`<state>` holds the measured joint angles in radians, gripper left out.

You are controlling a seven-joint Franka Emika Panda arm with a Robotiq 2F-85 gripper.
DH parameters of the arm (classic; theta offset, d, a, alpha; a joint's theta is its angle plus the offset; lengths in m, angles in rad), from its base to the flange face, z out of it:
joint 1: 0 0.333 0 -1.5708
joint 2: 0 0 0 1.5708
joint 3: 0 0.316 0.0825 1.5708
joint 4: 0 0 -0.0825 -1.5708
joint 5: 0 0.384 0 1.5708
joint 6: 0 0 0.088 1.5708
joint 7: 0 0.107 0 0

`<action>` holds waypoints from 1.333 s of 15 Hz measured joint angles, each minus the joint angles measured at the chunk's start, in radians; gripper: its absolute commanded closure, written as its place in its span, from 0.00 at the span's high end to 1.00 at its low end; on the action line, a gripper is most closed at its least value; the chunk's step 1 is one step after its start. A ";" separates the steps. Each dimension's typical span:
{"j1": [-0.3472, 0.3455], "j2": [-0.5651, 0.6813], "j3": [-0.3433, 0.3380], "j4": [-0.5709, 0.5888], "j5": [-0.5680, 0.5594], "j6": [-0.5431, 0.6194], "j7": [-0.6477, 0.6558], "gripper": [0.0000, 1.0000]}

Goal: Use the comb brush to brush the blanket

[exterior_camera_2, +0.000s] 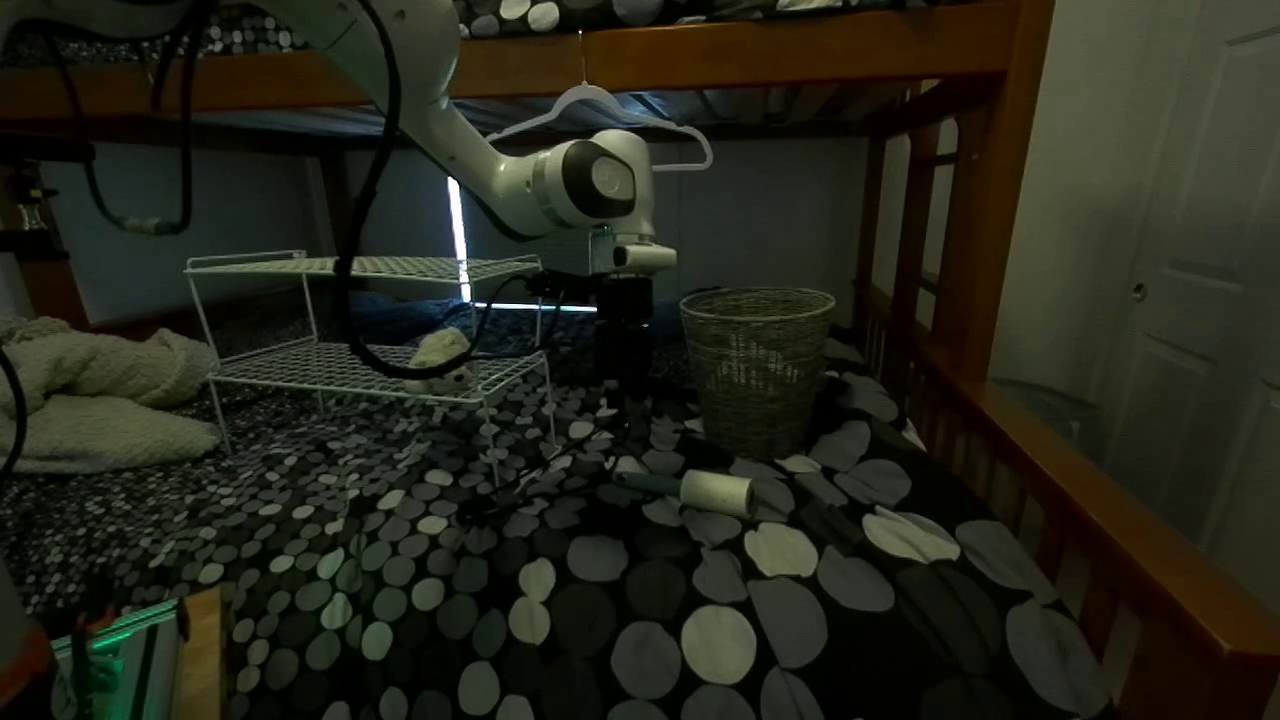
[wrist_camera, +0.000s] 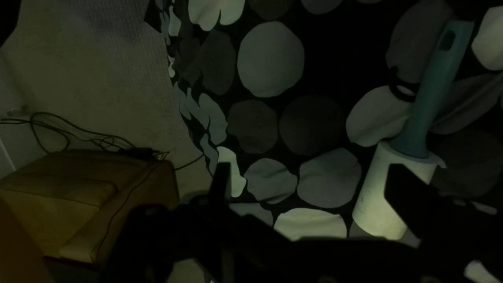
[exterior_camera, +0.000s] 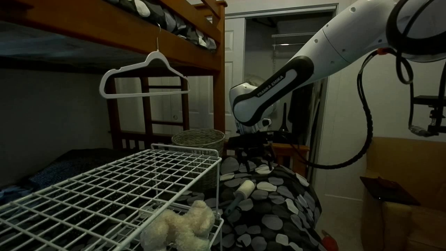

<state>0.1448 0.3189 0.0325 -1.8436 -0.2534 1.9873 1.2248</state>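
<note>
Roller brush [wrist_camera: 412, 143], just one, lies on one blanket [exterior_camera: 271, 205] near one gripper [wrist_camera: 310, 172], whose two jaws stand apart.

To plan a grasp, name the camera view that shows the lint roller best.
The wrist view: the lint roller appears largest there, its teal handle wholly visible, though a gripper finger hides part of the white roll. Both exterior views show it smaller, its roll unblocked, on the polka-dot blanket.

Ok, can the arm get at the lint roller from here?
Probably yes: the gripper is open and the lint roller lies uncovered on the blanket, though the gripper likely must shift over it first.
</note>
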 measured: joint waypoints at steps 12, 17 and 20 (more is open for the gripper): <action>0.126 0.304 -0.100 0.005 -0.021 0.624 0.105 1.00; 0.210 0.378 -0.174 0.042 -0.021 0.652 0.130 1.00; 0.230 0.403 -0.194 0.066 -0.021 0.652 0.132 1.00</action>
<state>0.3747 0.7219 -0.1617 -1.7779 -0.2742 2.6391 1.3566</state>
